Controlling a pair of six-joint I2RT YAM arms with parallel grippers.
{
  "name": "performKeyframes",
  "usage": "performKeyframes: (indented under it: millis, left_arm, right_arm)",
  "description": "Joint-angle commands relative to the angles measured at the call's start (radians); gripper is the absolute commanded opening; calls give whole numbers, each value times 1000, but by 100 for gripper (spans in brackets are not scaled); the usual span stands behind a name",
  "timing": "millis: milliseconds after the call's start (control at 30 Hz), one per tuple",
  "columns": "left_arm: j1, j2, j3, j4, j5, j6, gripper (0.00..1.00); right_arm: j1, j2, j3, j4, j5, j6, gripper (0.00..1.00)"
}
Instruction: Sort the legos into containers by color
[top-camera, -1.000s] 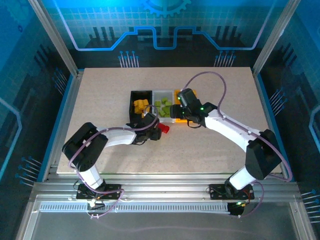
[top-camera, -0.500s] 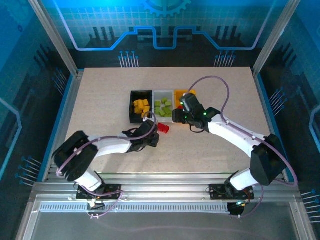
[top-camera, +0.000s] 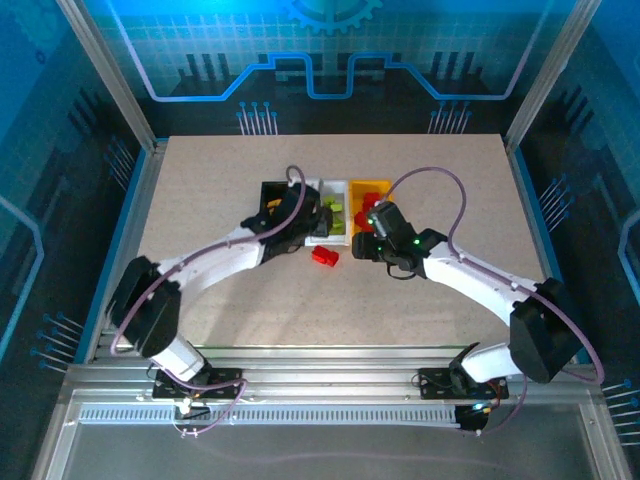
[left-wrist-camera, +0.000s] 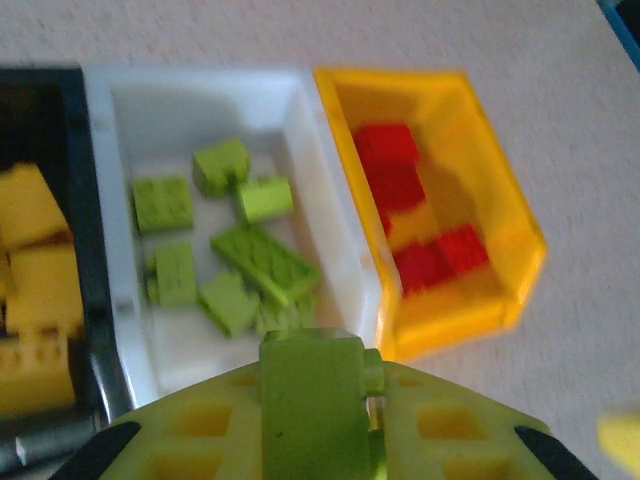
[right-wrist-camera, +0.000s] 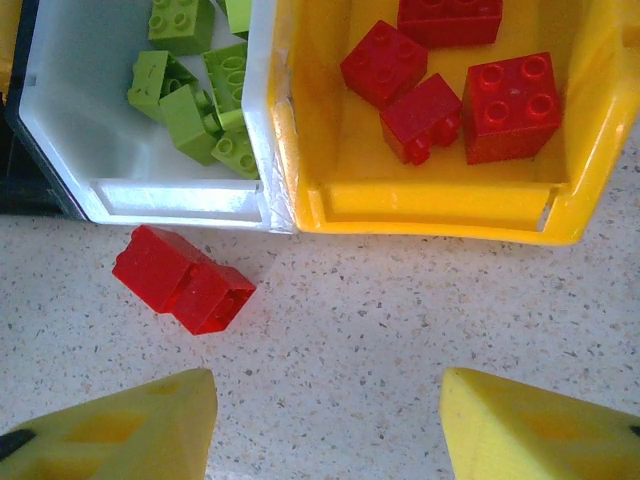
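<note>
My left gripper is shut on a lime green lego, held just above the near rim of the white container. Several green legos lie inside it. The black container to its left holds yellow legos. The yellow-orange container on the right holds red legos. A red lego lies on the table in front of the white container. My right gripper stands open over bare table, to the right of that red lego and near the yellow-orange container.
In the top view the left gripper and right gripper are close together by the containers, with the red lego between them. Pale speckled tabletop stretches around the containers, and metal frame posts stand at the corners.
The left gripper has shut on a green lego and swung from the table beside the red lego up to the white container. The right gripper has drawn back off the containers.
</note>
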Motion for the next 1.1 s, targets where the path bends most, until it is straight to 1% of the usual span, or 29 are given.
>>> performKeyframes:
  millis: [0, 100, 167, 267, 333, 400, 500, 533, 700, 800, 933, 1067]
  left_arm:
    - [48, 134, 135, -53, 33, -10, 22]
    - [68, 252, 263, -111, 17, 4, 21]
    - [79, 306, 315, -139, 5, 4, 21]
    - [95, 363, 363, -166, -1, -1, 21]
    - [100, 389, 385, -180, 2, -2, 24]
    - [100, 411, 406, -193, 11, -1, 34]
    - [99, 421, 414, -199, 26, -3, 52]
    - [99, 416, 412, -198, 28, -5, 56]
    - [83, 335, 385, -174, 42, -10, 67]
    - [63, 230, 329, -133, 53, -26, 78]
    - [19, 55, 188, -67, 53, -51, 99]
    - [-24, -122, 7, -21, 48, -85, 99]
  right_arm:
    - [6, -26, -20, 7, 14, 25, 62]
    - [8, -29, -28, 9, 10, 32, 62]
    - [7, -31, -33, 13, 4, 36, 62]
    - [10, -32, -36, 15, -5, 38, 62]
    - [12, -34, -36, 13, -8, 41, 62]
    - [13, -34, -38, 13, -9, 41, 62]
    - [14, -35, -38, 11, -11, 41, 63]
    - [14, -36, -39, 9, -9, 41, 63]
    - [18, -38, -41, 14, -17, 50, 67]
    - [31, -29, -36, 23, -24, 54, 71]
    - [61, 7, -21, 47, -32, 65, 74]
    - [85, 84, 3, 83, -56, 93, 76]
